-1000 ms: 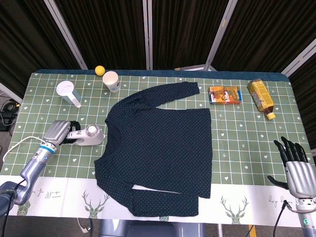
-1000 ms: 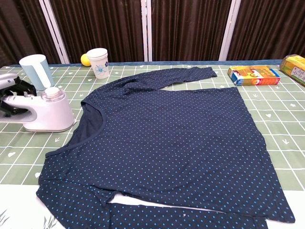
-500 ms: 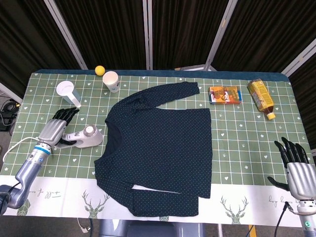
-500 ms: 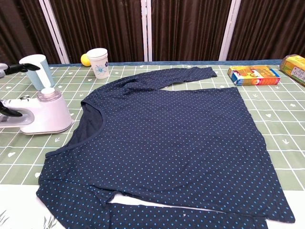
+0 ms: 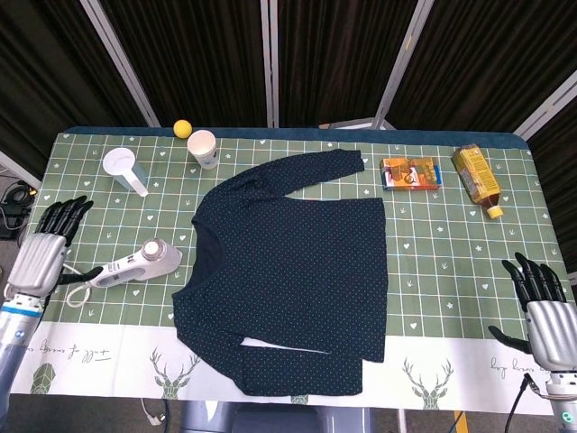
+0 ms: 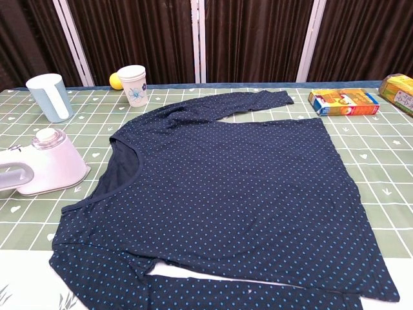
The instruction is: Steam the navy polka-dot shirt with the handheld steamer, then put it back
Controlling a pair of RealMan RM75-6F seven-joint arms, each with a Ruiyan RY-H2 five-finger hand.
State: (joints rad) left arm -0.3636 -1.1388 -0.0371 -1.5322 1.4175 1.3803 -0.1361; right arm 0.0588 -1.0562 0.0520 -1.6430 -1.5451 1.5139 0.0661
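Note:
The navy polka-dot shirt [image 5: 293, 271] [image 6: 226, 194] lies spread flat across the middle of the table, neck toward the left. The white handheld steamer [image 5: 137, 263] [image 6: 42, 169] stands on its flat base just left of the shirt's collar, with nothing holding it. My left hand [image 5: 45, 253] hovers at the table's left edge, just left of the steamer, its fingers spread apart and empty. My right hand [image 5: 544, 307] sits at the front right corner, far from the shirt, fingers extended and empty. Neither hand appears in the chest view.
A blue-and-white measuring cup [image 5: 123, 170] [image 6: 49, 97], a paper cup [image 5: 203, 148] [image 6: 133, 84] and a yellow ball [image 5: 182, 128] stand at the back left. An orange box [image 5: 411, 172] [image 6: 343, 101] and a yellow-labelled bottle [image 5: 476, 179] [image 6: 399, 90] lie at the back right.
My left hand has let go of the steamer and drawn back to the left edge with its fingers spread. The steamer now stands free, slightly turned. The right hand barely moved.

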